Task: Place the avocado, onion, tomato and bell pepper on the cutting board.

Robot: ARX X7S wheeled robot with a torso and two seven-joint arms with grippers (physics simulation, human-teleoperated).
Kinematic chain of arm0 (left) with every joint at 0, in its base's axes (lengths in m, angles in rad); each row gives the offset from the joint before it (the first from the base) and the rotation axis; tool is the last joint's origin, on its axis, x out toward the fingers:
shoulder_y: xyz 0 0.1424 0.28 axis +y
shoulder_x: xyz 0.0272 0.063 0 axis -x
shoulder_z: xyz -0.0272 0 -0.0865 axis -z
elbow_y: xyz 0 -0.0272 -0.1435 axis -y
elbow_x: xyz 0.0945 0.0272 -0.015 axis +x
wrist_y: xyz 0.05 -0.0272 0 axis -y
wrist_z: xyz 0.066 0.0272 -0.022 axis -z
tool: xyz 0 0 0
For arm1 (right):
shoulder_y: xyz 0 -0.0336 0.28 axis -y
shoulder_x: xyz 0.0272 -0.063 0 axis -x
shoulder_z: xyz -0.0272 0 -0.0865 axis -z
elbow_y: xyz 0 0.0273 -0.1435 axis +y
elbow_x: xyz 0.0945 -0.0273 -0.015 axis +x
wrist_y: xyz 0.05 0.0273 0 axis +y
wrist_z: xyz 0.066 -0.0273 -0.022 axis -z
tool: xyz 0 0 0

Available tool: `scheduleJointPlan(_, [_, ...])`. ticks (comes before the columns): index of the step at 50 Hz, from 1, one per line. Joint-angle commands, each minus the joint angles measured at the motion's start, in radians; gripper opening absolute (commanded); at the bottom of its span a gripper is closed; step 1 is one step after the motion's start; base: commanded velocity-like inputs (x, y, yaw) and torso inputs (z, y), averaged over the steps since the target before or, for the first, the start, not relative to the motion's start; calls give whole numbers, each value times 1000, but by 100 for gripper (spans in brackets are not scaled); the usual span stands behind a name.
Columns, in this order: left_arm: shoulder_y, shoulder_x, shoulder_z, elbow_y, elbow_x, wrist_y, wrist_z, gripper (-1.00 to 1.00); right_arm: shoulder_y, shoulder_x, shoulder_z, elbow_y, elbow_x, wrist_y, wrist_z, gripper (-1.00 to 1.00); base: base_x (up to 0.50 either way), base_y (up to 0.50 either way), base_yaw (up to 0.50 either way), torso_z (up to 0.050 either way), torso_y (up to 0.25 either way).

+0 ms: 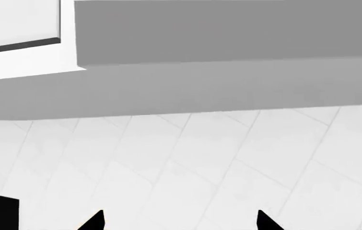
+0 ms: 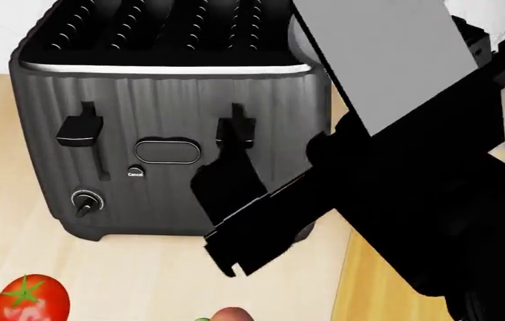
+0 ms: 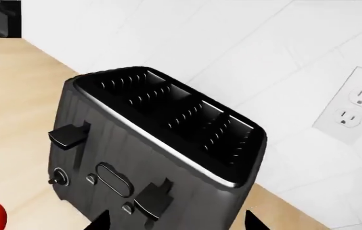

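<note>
Right tool (image 2: 234, 251) spread wide before toaster (image 2: 167, 127), holding nothing | tomato (image 2: 29, 301) lower left on table (image 2: 145, 281) | left tool (image 1: 181, 223) wide, facing tiled wall (image 1: 200, 158)

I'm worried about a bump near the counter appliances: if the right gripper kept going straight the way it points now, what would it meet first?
Most likely the toaster: in the wrist view the right gripper aims at its front face, though the gap is unclear.

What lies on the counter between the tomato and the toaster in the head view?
Nothing: the stretch of wooden counter between the tomato and the toaster is bare in the head view. The right wrist view shows the same gap empty.
</note>
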Motion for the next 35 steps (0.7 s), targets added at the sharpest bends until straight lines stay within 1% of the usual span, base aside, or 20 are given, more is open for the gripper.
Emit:
scheduleJointPlan(1, [16, -2, 1, 7, -2, 1, -1, 100, -66, -33, -57, -17, 69, -17, 4, 100, 0, 0, 0, 0, 0])
scheduleJointPlan(6, [10, -2, 4, 5, -4, -1, 0, 100, -110, -52, -75, -11, 63, -24, -13, 100, 0, 0, 0, 0, 0])
scheduleJointPlan(11, [11, -1, 4, 8, -6, -2, 0, 100, -114, -59, -99, 0, 83, -36, -17, 100, 0, 0, 0, 0, 0])
scheduleJointPlan(18, [11, -7, 11, 11, -5, 1, 3, 100, -164, -84, -80, 18, 35, -32, -66, 100, 0, 0, 0, 0, 0])
scheduleJointPlan(21, [12, -7, 10, 9, -4, 4, 2, 100, -176, -79, -89, 19, 34, -28, -69, 100, 0, 0, 0, 0, 0])
scheduleJointPlan(31, [13, -6, 12, 10, -6, 1, -1, 100, -189, -61, -155, 45, 135, -100, -33, 100, 0, 0, 0, 0, 0])
scheduleJointPlan(35, [14, -3, 17, -1, -3, 11, 1, 100, -161, -56, -199, 58, 198, -125, -7, 100, 0, 0, 0, 0, 0])
